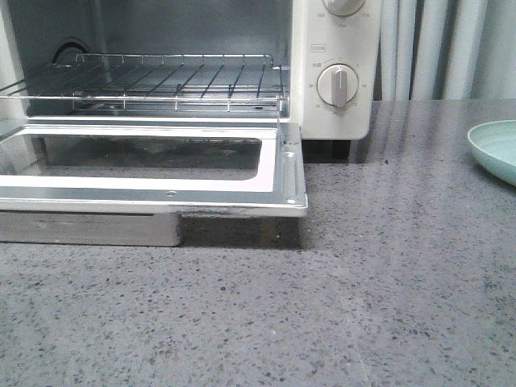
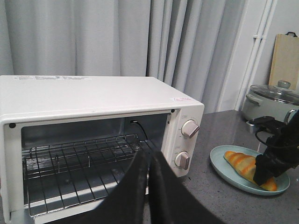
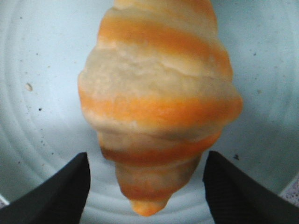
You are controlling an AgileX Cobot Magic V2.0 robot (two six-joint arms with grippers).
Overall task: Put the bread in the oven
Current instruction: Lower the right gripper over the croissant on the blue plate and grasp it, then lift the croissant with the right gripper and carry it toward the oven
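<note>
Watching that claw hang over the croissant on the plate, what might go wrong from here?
The right gripper stands open around the tapered end of the bread, not its thick middle, so a pinch there might slip or tip the loaf.

The bread lies on a shallow pale-green plate; a push could slide the plate on the counter.

The oven has its door hanging open toward the front, so a low carry might catch its edge.

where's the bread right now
The bread lies on a pale blue plate on the counter to the right of the oven, as the left wrist view shows. The open right gripper hangs over its tapered end.
</note>
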